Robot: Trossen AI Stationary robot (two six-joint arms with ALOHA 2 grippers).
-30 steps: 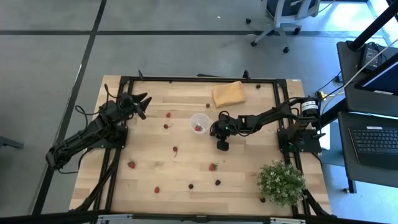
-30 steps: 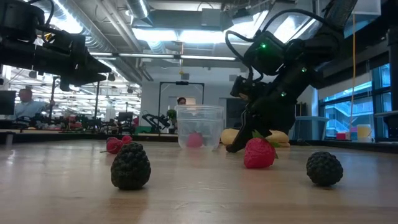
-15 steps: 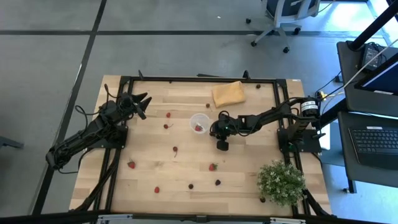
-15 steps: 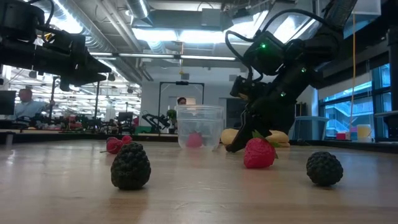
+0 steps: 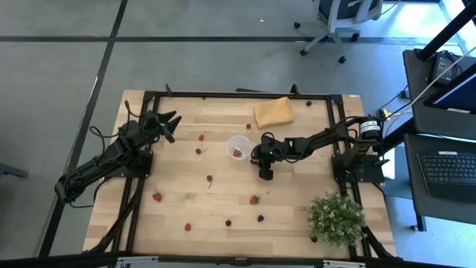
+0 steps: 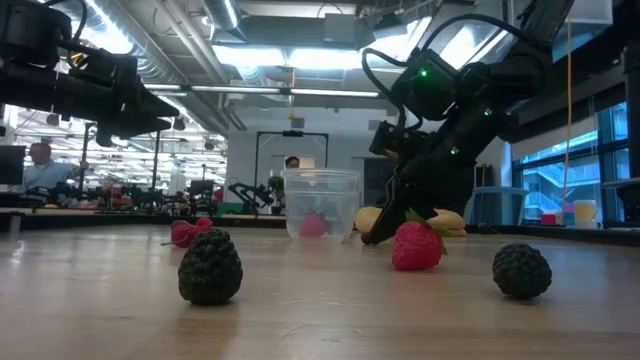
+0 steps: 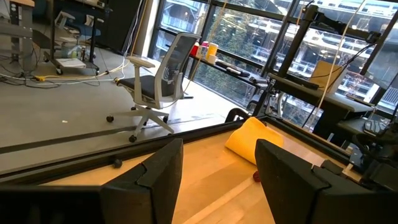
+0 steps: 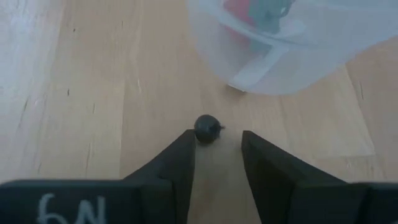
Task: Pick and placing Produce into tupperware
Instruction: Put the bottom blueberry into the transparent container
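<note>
The tupperware (image 5: 239,147), a small translucent cup, stands upright mid-table with a red strawberry (image 8: 239,7) inside. My right gripper (image 8: 219,146) slants down just right of the cup, open, its tips at the table. A tiny dark berry (image 8: 206,129) lies on the wood just ahead of the tips, against one finger. More produce is scattered loose: strawberries (image 5: 254,199) (image 5: 157,196) and dark berries (image 5: 260,218) (image 5: 210,179). My left gripper (image 5: 172,119) hangs open and level over the far left corner, holding nothing. My right gripper has one fingertip (image 8: 186,142) right beside the dark berry's side (image 8: 200,132); whether it touches, I cannot tell. The other finger stands apart from it. The berry rests on the table beyond the tips, short of the cup's wall.
A folded orange cloth (image 5: 272,112) lies at the far edge, right of centre. A bushy green plant (image 5: 336,217) stands at the near right corner. A black frame (image 5: 223,94) rims the table. In the low view, two dark berries (image 6: 210,266) (image 6: 521,270) lie nearest.
</note>
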